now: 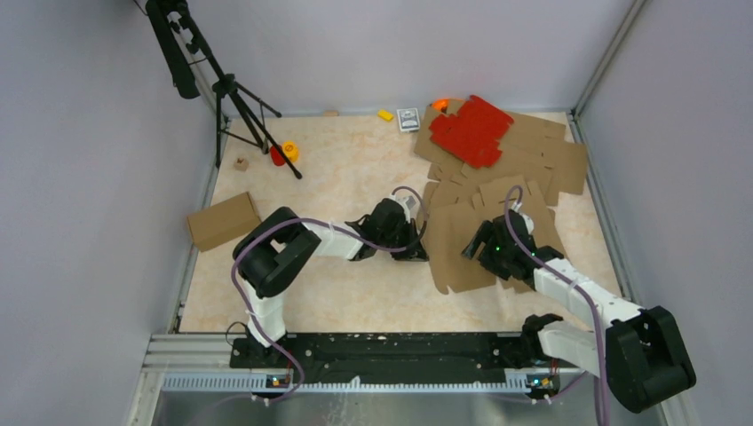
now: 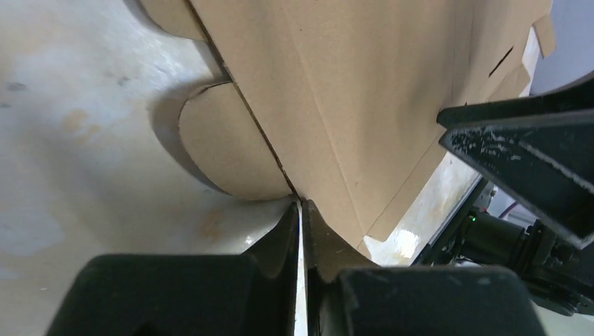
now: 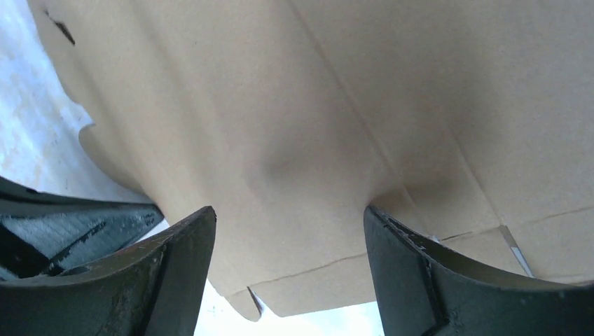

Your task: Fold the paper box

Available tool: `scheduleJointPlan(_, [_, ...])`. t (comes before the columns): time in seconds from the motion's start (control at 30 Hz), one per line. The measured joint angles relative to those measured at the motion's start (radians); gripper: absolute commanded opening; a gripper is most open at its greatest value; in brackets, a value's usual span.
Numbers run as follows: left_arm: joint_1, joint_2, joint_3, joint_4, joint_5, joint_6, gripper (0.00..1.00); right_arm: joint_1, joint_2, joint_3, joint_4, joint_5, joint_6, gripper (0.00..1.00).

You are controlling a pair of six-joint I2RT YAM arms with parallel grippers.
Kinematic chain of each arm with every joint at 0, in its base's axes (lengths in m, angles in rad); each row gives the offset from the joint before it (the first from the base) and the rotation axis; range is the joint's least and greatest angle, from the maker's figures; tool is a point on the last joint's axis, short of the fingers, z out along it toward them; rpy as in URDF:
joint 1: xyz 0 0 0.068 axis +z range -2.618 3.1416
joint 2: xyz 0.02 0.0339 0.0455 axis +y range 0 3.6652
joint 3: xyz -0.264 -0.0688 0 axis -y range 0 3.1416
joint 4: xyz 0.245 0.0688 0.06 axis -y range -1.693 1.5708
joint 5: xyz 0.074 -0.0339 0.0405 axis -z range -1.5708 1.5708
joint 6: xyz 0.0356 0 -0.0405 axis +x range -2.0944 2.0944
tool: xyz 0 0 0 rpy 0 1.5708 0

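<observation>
The paper box lies as a flat brown die-cut sheet right of the table's middle. At its left edge my left gripper has its jaws closed to a thin slit. In the left wrist view the left gripper pinches the sheet's edge where a rounded flap meets the main panel, which rises off the table. Over the sheet's middle my right gripper stands open. The right wrist view shows the right gripper with its fingers wide apart against the cardboard, nothing gripped.
A red die-cut sheet lies on more brown sheets at the back right. A folded brown box sits at the left edge. A tripod stands back left, with small items and a card pack nearby.
</observation>
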Motion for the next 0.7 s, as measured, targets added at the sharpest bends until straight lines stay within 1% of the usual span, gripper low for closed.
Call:
scheduleJointPlan(0.1, [0.010, 0.012, 0.013, -0.002, -0.008, 0.001, 0.03, 0.047, 0.004, -0.006, 0.034, 0.010, 0.016, 0.76])
scheduleJointPlan(0.17, [0.021, 0.013, 0.014, 0.008, -0.014, 0.000, 0.06, 0.058, 0.006, -0.009, 0.050, 0.005, 0.032, 0.77])
scheduleJointPlan(0.2, [0.023, 0.013, 0.013, 0.013, -0.019, 0.001, 0.13, 0.064, 0.007, -0.009, 0.053, 0.003, 0.035, 0.77])
scheduleJointPlan(0.23, [0.024, 0.012, 0.009, 0.025, -0.023, 0.001, 0.22, 0.067, 0.006, -0.009, 0.052, 0.002, 0.039, 0.77])
scheduleJointPlan(0.27, [0.025, 0.009, -0.002, 0.042, -0.026, 0.000, 0.35, 0.069, 0.004, -0.009, 0.049, -0.001, 0.042, 0.77])
scheduleJointPlan(0.3, [0.026, 0.002, -0.022, 0.072, -0.021, -0.005, 0.42, 0.072, 0.000, -0.009, 0.047, -0.007, 0.045, 0.78])
scheduleJointPlan(0.33, [0.026, -0.013, -0.047, 0.100, -0.009, -0.011, 0.48, 0.076, -0.006, -0.009, 0.042, -0.018, 0.050, 0.78])
scheduleJointPlan(0.43, [0.026, -0.063, -0.115, 0.155, 0.023, -0.030, 0.58, 0.089, -0.017, -0.009, 0.031, -0.053, 0.058, 0.78])
scheduleJointPlan(0.53, [0.025, -0.106, -0.167, 0.169, 0.037, -0.055, 0.63, 0.090, -0.017, -0.010, 0.028, -0.075, 0.060, 0.78])
scheduleJointPlan(0.7, [0.025, -0.124, -0.192, 0.183, 0.050, -0.084, 0.63, 0.090, -0.017, -0.010, 0.030, -0.098, 0.060, 0.78])
